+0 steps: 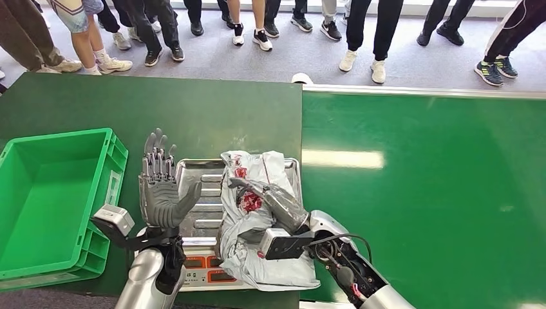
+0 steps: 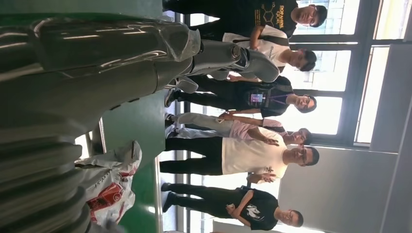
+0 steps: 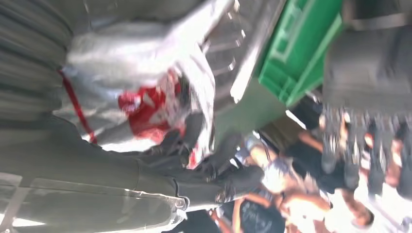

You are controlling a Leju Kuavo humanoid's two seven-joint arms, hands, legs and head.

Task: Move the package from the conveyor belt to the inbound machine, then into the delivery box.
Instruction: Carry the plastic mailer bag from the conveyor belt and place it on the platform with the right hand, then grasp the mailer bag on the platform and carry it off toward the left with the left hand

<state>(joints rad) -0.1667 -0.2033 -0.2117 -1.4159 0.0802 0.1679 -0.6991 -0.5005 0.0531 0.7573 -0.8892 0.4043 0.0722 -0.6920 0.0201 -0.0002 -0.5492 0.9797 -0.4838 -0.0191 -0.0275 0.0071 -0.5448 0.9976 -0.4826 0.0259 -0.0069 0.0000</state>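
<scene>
Item, package (image 1: 257,212): a crumpled grey poly bag with red print, lying on the metal tray of the inbound machine (image 1: 193,168), covering the tray's right half and hanging over its near edge. Item, my right hand (image 1: 270,199): laid on top of the package, fingers (image 3: 214,170) extended and not gripping it; the right wrist view is blurred but shows dark fingers among the folds. Item, my left hand (image 1: 160,187): raised upright over the left part of the machine's tray, palm toward the package, fingers apart, holding nothing. Item, delivery box (image 1: 109,154): a green crate just left of the machine. Item, conveyor belt (image 1: 438,187): bright green, directly right of the machine. Item, onlookers (image 2: 252,155): standing beyond the machine.
</scene>
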